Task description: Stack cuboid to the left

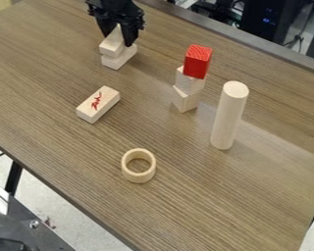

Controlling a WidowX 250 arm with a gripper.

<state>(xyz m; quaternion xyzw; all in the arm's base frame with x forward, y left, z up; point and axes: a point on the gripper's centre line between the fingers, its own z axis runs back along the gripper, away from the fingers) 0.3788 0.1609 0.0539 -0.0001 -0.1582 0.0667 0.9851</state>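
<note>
Near the top edge, left of centre, the black gripper [117, 37] is shut on a plain wooden cuboid [112, 45], one finger on each side of it. That cuboid lies directly over another plain wooden cuboid [119, 59], roughly lined up with it; whether the two touch cannot be told. A third wooden cuboid [98, 104], with a red scribble on its upper face, lies flat on the table, nearer the camera and slightly left of the pair.
Right of the cuboids, a red cube [197, 62] tops a stack of pale wooden blocks [187, 97]. A tall wooden cylinder [229, 115] stands upright beside it. A wooden ring [139, 165] sits nearer the camera on the brown table [67, 152].
</note>
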